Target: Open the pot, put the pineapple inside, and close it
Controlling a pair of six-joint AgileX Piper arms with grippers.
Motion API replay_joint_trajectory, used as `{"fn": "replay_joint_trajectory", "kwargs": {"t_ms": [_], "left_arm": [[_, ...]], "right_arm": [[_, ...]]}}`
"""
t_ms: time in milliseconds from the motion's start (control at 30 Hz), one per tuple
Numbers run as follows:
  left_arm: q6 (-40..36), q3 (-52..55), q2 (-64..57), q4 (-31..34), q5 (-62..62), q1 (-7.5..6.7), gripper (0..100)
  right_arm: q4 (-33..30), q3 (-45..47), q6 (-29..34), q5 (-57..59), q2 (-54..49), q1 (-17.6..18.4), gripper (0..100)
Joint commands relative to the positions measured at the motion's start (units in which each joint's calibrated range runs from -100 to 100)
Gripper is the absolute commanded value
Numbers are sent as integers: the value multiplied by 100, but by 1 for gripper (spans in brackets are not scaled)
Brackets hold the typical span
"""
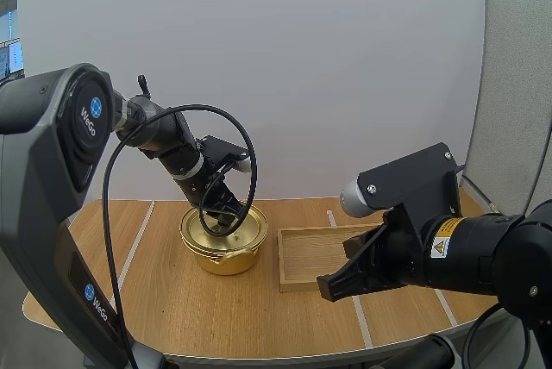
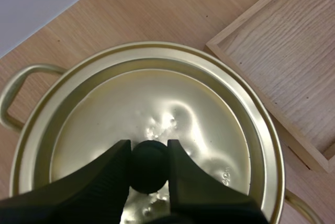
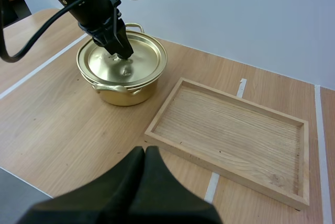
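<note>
Left jaws pinch lid knob (image 2: 149,165); right jaws closed, empty. Open left jaws to release knob, leaving lid on pot (image 1: 226,259).

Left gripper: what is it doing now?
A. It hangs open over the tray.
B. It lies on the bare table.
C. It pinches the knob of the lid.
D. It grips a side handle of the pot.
C: in the left wrist view the left gripper has its tips pressed on both sides of the black knob of the lid, which sits on the pot.
</note>
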Motion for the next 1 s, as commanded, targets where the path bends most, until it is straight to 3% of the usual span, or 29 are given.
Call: {"fn": "replay_joint_trajectory", "kwargs": {"t_ms": [0, 400, 467, 533, 600, 633, 967], "left_arm": [[37, 13, 29, -96, -88, -15, 0], [37, 13, 31, -96, 185, -15, 2], [37, 13, 31, -71, 185, -15, 15], [37, 13, 31, 1, 221, -15, 47], [37, 13, 8, 10, 221, -15, 93], [37, 13, 8, 10, 221, -15, 100], [27, -274, -336, 22, 715, -15, 100]], "right_arm": [[13, 22, -46, 82, -52, -26, 0], [13, 22, -45, 82, -52, -33, 0], [13, 22, -45, 82, -52, -33, 0], [13, 22, -45, 82, -52, -32, 0], [13, 22, -66, 82, -52, -32, 0], [13, 22, -66, 82, -52, -32, 0], [13, 22, -66, 82, -52, -32, 0]]}}
